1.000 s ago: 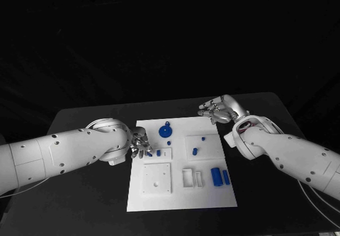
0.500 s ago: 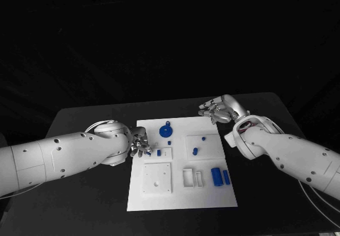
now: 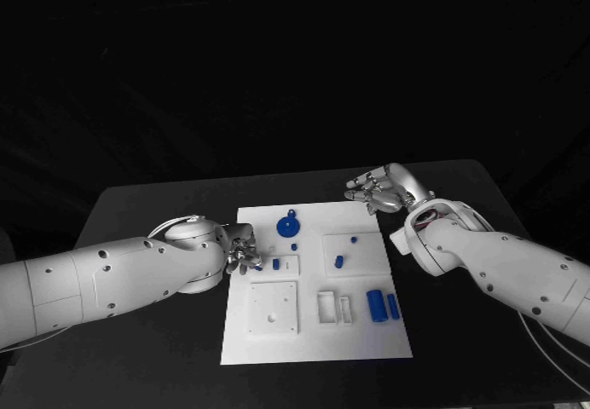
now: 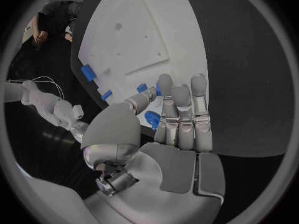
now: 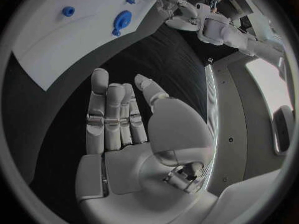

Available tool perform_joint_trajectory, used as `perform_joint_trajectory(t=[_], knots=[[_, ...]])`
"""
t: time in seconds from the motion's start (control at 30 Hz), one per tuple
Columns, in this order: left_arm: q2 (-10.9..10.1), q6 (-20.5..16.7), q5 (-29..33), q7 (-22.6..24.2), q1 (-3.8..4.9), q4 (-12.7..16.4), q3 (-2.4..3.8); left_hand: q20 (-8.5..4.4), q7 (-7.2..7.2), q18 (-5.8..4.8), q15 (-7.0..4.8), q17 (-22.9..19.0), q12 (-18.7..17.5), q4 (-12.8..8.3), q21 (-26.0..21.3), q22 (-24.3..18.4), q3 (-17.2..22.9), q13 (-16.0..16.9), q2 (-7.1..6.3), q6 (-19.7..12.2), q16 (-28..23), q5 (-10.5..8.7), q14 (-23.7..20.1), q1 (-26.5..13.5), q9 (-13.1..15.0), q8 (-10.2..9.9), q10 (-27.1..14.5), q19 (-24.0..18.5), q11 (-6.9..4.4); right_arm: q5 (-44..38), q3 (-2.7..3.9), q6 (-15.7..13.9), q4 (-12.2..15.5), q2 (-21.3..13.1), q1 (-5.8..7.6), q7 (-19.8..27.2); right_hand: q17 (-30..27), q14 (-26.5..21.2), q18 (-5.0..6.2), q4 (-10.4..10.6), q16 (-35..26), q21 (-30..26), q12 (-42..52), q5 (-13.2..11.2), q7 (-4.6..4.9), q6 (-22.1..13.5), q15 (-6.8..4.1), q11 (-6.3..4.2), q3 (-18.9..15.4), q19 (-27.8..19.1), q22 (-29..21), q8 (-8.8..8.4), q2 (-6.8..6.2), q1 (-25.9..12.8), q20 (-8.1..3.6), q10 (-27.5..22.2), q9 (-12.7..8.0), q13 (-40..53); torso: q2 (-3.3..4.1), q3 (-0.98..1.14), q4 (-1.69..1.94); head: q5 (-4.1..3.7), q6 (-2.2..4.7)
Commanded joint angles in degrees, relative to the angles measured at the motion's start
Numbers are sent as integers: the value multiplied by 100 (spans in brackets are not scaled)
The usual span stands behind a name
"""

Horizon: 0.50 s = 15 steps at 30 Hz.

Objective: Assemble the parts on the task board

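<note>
Over the last second your left hand (image 3: pixel 241 256) has crept lower with the small blue part (image 3: pixel 274 263) at the task board's (image 3: pixel 314 341) left edge, fingers nearly closed and pinching it, while your right hand (image 3: pixel 378 194), released, has stayed beyond the board's far right corner.

Dim scene, dark surround; task board (image 3: pixel 314 285) brightly lit; wrist views fisheye-warped.

White task board (image 3: pixel 310 345) — blue parts (image 3: pixel 286 227) — black table (image 3: pixel 147 349)
</note>
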Motion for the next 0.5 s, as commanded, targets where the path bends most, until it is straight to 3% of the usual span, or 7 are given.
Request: perform_joint_trajectory(t=[0.03, 0.5], knots=[[8, -295, -101, -23, -34, -16, -9, 1, -297, 91, -34, -12, 32, -746, 30, 108, 801, -11, 91, 257, 32, 21, 16, 57, -12, -9, 20, 14, -19, -4, 2, 71, 5, 2, -4, 59, 8, 10, 76, -6, 2, -29, -34, 34, 13, 37, -47, -14, 31, 89, 66, -18, -51, -13, -31, 17, -2, -3, 1, 4, -1, -1, 3], [-100, -707, 75, -12, -69, 146, -8, -14, -310, 84, -48, -15, 10, -739, 3, 109, 853, -28, 66, 280, 37, 33, 53, 37, -16, 13, 69, 60, -32, -3, 2, 68, 6, -9, -7, 64, 11, 11, 76, -10, 0, -27, -36, 35, 13, 42, -48, -14, 44, 89, 66, -18, -48, -15, -32, 16, -1, -2, 0, 4, -3, -9, 2]])
